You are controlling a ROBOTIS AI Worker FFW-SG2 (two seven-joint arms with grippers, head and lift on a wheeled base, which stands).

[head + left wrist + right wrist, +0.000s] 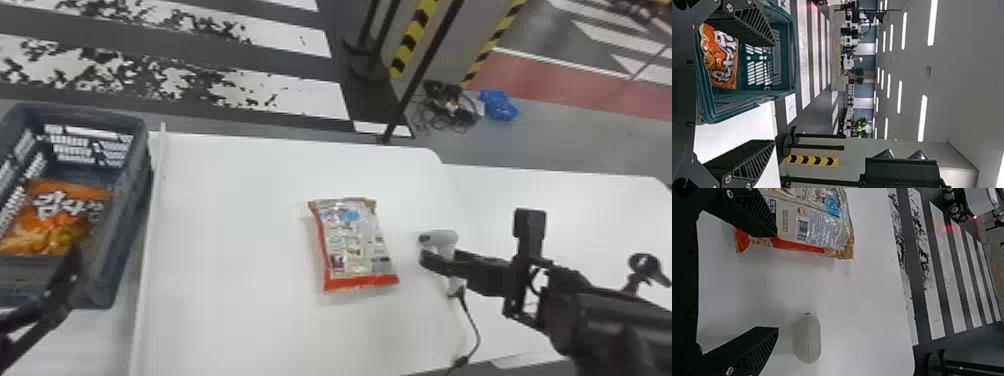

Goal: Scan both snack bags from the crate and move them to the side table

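One snack bag (354, 245) lies back side up on the white table, its barcode visible on the bag (803, 225) in the right wrist view. Inside the crate (131, 200) is the other, an orange snack bag (57, 217). Over the crate's near part is my left gripper (62, 285); in its wrist view the left gripper (774, 92) is open, holding nothing. My right gripper (431, 257) is beside the pale scanner (442, 237), right of the table's bag. From its wrist, the right gripper (777, 282) stands open, with the scanner (807, 338) beyond the fingertips.
A raised white edge (150, 225) runs between crate and table. Another white tabletop (575, 200) adjoins at the right. A dark cable (472, 320) trails down the table near my right arm. Thin black posts (420, 70) stand behind the table.
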